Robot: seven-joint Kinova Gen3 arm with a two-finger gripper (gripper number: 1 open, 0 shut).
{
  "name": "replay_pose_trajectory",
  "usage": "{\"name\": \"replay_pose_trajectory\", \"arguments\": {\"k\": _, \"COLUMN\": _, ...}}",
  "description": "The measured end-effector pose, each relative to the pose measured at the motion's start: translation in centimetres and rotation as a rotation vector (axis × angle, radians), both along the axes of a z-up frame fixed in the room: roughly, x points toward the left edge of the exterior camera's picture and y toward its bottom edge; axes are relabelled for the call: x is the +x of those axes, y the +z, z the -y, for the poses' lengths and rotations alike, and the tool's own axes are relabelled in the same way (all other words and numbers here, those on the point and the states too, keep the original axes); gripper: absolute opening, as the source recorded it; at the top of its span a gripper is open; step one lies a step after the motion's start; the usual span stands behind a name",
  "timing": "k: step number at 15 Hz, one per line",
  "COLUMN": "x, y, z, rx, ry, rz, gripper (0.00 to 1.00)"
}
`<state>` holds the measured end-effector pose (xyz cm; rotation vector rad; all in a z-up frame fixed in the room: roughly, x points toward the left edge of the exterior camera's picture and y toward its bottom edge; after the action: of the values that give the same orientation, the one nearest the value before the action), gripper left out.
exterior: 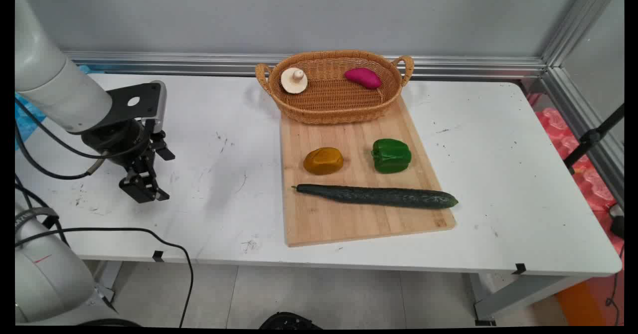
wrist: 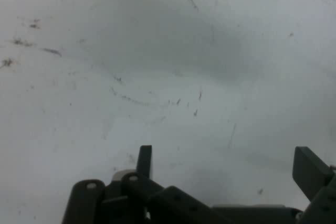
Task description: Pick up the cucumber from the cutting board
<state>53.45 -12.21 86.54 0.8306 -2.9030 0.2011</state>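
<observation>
Tool [exterior: 144, 188] sits at the left of the frame, fingers spread apart over bare desk [exterior: 219, 184], gripping nothing, well away from the board [exterior: 359, 219].

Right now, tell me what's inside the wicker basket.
Inside the wicker basket: a white mushroom at its left end and a magenta sweet potato toward its right. The near wall hides a strip of its floor.

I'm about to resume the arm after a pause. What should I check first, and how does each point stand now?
1. Black two-finger hand open and empty: ok.
2. Hand over bare white table, clear of the wooden cutting board: ok.
3. Dark green cucumber, green bell pepper and yellow-brown potato on board: ok.
4. White mushroom and magenta sweet potato inside wicker basket: ok.
5. Black cables free of snags: cannot tell.
</observation>
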Motion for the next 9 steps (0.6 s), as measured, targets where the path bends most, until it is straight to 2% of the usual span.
{"name": "replay_pose_trajectory", "arguments": {"k": 3, "x": -1.0, "y": -0.1, "z": 0.5, "rx": -0.012, "ry": -0.007, "rz": -0.031, "gripper": 1.00}}
{"name": "replay_pose_trajectory", "arguments": {"k": 5, "x": -2.6, "y": -0.2, "z": 1.5, "rx": -0.026, "ry": -0.016, "rz": -0.070, "gripper": 1.00}}
{"name": "replay_pose_trajectory", "arguments": {"k": 9, "x": -7.2, "y": 0.0, "z": 4.2, "rx": -0.063, "ry": -0.042, "rz": -0.157, "gripper": 1.00}}
